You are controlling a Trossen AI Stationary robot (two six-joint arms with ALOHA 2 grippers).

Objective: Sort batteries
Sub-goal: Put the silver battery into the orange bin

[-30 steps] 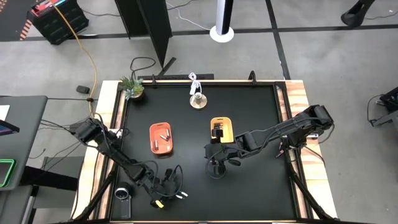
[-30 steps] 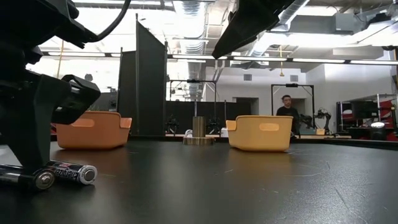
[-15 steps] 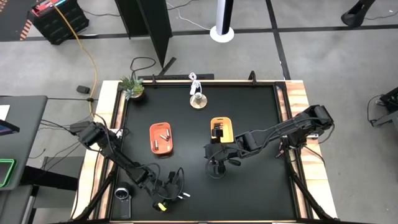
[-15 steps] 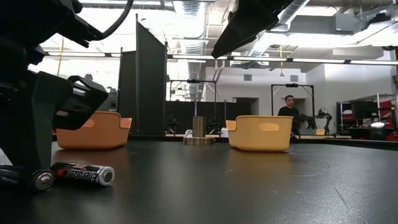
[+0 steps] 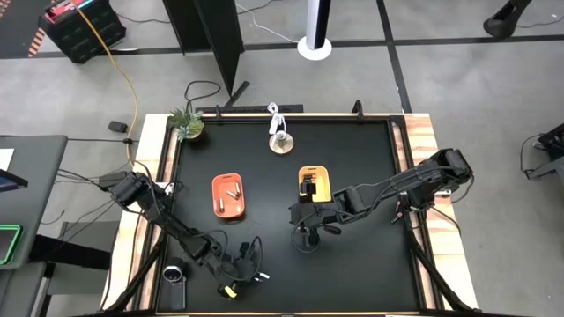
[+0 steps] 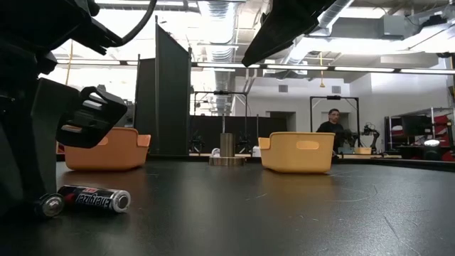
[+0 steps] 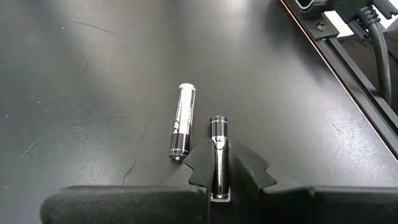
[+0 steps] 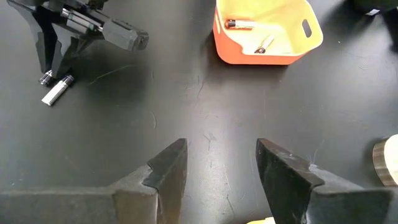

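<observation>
My left gripper (image 5: 243, 267) is down at the table's near edge, shut on a dark battery (image 7: 218, 146). A second battery (image 7: 183, 121), white with a black end, lies flat on the table right beside it (image 6: 93, 199). My right gripper (image 8: 221, 167) hovers open with nothing between its fingers, in front of the yellow tray (image 5: 314, 183), which holds dark batteries. The orange tray (image 5: 228, 195) to its left holds pale batteries. My left gripper pinches the dark battery's long sides (image 7: 218, 142) between its two fingers (image 7: 200, 163), toward the end nearer the wrist. The far end sticks out past the fingertips. The fingers slant down from above and lie along the battery. The battery lies on the table (image 6: 48, 205).
A small plant (image 5: 187, 123) stands at the far left corner and a round wooden stand (image 5: 281, 141) at the far middle. A round device (image 5: 174, 274) sits on the frame at the near left. A person (image 6: 328, 128) stands in the room beyond.
My left gripper has shut its fingers on the dark battery while staying down at the table. The white and black battery beside it has shifted a little toward the table's right.
</observation>
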